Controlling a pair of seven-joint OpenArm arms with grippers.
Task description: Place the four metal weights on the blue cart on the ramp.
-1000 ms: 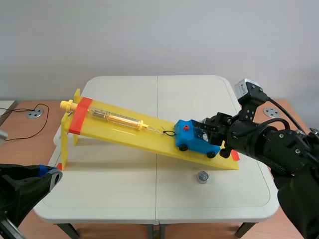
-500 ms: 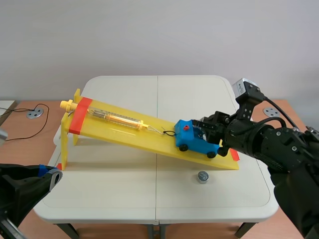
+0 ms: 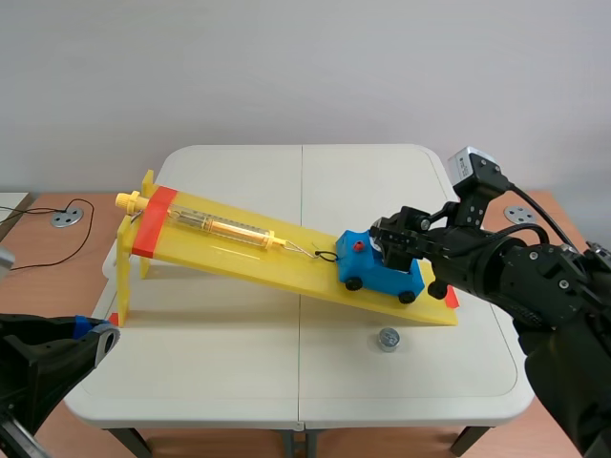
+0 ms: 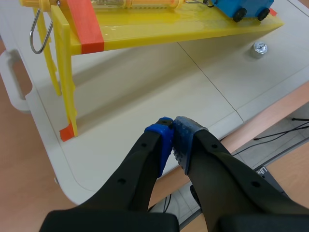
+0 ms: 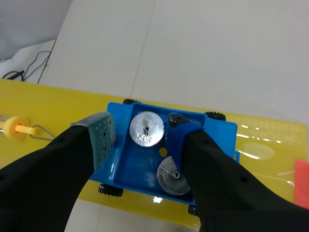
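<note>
Sitting on the white table (image 3: 239, 363), the loose weight (image 3: 388, 339), a small shiny metal cylinder, lies just robot-side of the yellow ramp (image 3: 286, 260), near its low end and nearer the right arm. Right pincer (image 5: 139, 133) hangs released astride a stamped weight (image 5: 146, 129) in the blue plastic cart (image 5: 219, 131), with a second weight (image 5: 172, 176) beside it. Left pincer (image 4: 173, 133) is clenched on nothing, well apart.

Lighting was bright, even and diffuse from above, a soft shadow lay under the yellow ramp (image 4: 145, 26) on the white tabletop (image 4: 145, 87), pale glare streaked its glossy face, and the left end effector (image 4: 173, 134) looked slightly soft.
</note>
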